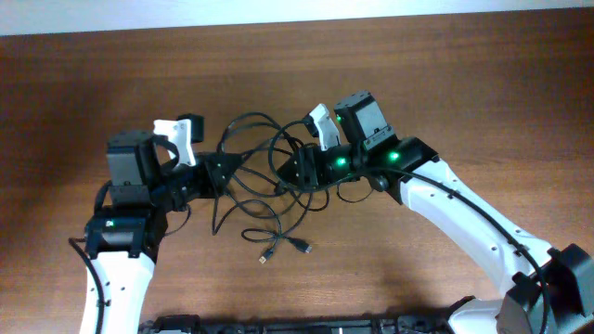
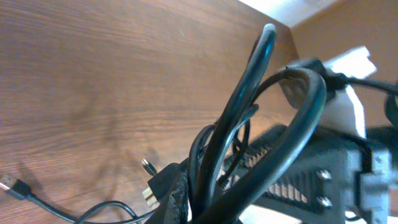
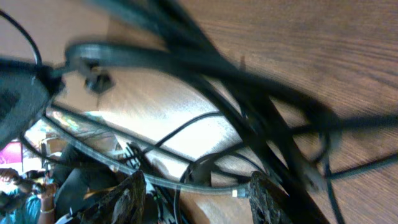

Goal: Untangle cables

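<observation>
The cables [image 1: 263, 156] are a tangle of thin black cords on the wooden table between my two arms. Loose ends with small plugs [image 1: 299, 246] trail toward the front. My left gripper [image 1: 220, 171] is shut on a few strands at the tangle's left side. In the left wrist view [image 2: 205, 208] the cables [image 2: 252, 118] rise from the jaws in stiff loops. My right gripper [image 1: 297, 169] is at the tangle's right side. Its fingers [image 3: 196, 199] are spread open, and blurred cables [image 3: 261, 118] and one thin strand cross between and above them.
The brown wooden table [image 1: 445, 74] carries everything, and its far edge meets a pale wall at the top. Loose plug ends [image 2: 149, 167] and a USB plug [image 2: 9, 185] lie on the wood. A dark rail runs along the front edge [image 1: 306, 325].
</observation>
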`<state>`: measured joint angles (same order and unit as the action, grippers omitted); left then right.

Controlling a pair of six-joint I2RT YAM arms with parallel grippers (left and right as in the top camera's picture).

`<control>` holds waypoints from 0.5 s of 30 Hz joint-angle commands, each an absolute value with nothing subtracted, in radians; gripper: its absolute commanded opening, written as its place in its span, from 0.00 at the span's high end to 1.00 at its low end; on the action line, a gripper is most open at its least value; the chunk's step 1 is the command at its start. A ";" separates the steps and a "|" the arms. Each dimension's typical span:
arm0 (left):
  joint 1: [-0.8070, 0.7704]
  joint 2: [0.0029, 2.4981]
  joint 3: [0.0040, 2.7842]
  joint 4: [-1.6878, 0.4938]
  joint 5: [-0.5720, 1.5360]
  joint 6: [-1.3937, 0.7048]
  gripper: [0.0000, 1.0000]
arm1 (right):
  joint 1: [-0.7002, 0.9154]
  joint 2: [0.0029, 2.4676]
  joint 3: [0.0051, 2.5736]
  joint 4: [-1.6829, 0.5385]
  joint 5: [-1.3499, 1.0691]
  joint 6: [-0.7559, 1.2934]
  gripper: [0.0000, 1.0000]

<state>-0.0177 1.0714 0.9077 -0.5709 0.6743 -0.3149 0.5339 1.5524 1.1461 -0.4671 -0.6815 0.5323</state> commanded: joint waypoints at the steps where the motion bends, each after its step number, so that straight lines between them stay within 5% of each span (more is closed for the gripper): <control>1: -0.089 1.066 0.926 -0.560 0.712 -0.329 1.00 | 0.544 1.562 1.152 -0.427 -0.656 0.559 0.50; 2: -0.105 1.066 0.926 -0.557 0.710 -0.329 1.00 | 0.544 1.563 1.152 -0.417 -0.656 0.560 0.54; 4: -0.131 1.066 0.926 -0.540 0.707 -0.328 1.00 | 0.544 1.563 1.152 -0.414 -0.658 0.559 0.87; 5: -0.136 1.066 0.926 -0.535 0.690 -0.328 1.00 | 0.544 1.562 1.152 -0.414 -0.667 0.559 0.96; 15: -0.136 1.066 0.926 -0.581 0.463 -0.328 1.00 | 0.284 1.534 1.153 -0.410 -1.098 0.449 0.96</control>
